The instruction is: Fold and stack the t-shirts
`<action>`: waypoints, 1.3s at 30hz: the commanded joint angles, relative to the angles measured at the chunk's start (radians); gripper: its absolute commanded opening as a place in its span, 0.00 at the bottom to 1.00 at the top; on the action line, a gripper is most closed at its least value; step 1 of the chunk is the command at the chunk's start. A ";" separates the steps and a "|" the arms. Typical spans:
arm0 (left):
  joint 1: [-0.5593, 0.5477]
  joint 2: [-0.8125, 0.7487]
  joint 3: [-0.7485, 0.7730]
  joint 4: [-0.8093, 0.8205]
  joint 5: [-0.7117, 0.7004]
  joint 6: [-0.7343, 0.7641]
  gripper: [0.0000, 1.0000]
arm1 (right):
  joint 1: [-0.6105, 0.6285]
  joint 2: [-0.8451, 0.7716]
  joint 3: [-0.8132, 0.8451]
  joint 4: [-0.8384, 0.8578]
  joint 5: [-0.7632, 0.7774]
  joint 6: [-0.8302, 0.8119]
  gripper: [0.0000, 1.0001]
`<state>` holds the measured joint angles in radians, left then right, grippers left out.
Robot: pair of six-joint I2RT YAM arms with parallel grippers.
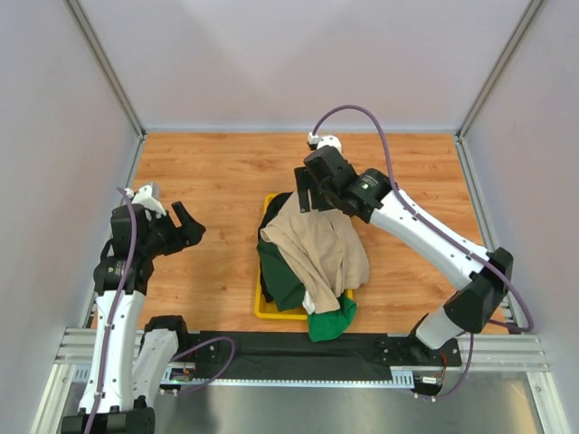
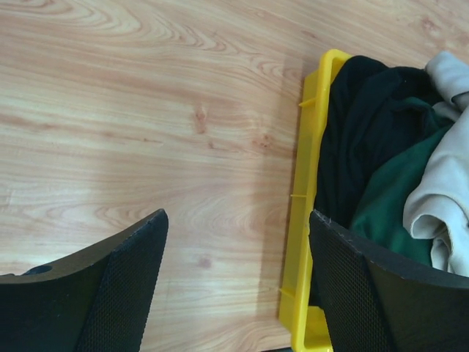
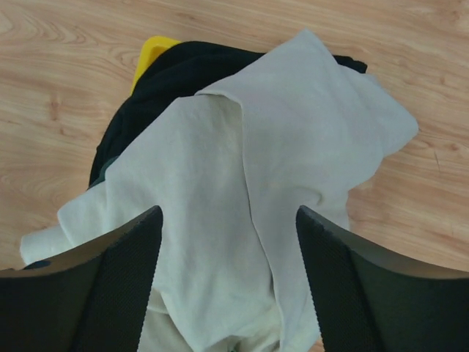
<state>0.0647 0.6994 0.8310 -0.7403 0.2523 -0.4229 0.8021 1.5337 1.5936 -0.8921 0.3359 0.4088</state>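
A heap of t-shirts fills the yellow tray [image 1: 264,312] at the table's middle. The tan t-shirt [image 1: 318,246] lies on top, over a dark green one [image 1: 280,276]. A bright green one [image 1: 332,324] hangs over the tray's near edge, with a bit of cream-white one [image 1: 318,302] beside it. My right gripper [image 1: 306,193] hovers open and empty over the far end of the tan shirt [image 3: 242,198]. My left gripper [image 1: 185,225] is open and empty above bare wood left of the tray [image 2: 302,220].
The wooden table [image 1: 217,181] is walled by grey panels on three sides. A black strip [image 1: 298,348] and a metal rail run along the near edge by the arm bases.
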 commanded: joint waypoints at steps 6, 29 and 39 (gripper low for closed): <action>-0.025 0.023 -0.004 -0.002 0.008 0.027 0.82 | 0.002 0.140 0.046 -0.051 0.028 -0.002 0.39; -0.408 0.290 0.060 0.076 -0.082 -0.046 0.78 | -0.207 -0.364 0.232 -0.169 0.456 -0.110 0.00; -0.608 0.609 0.034 0.220 -0.068 -0.125 0.69 | -0.379 -0.547 0.007 -0.163 0.391 -0.091 0.00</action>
<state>-0.5102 1.2526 0.8661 -0.6014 0.1707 -0.4976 0.4450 0.9497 1.6661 -1.0595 0.7612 0.3214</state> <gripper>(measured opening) 0.698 0.014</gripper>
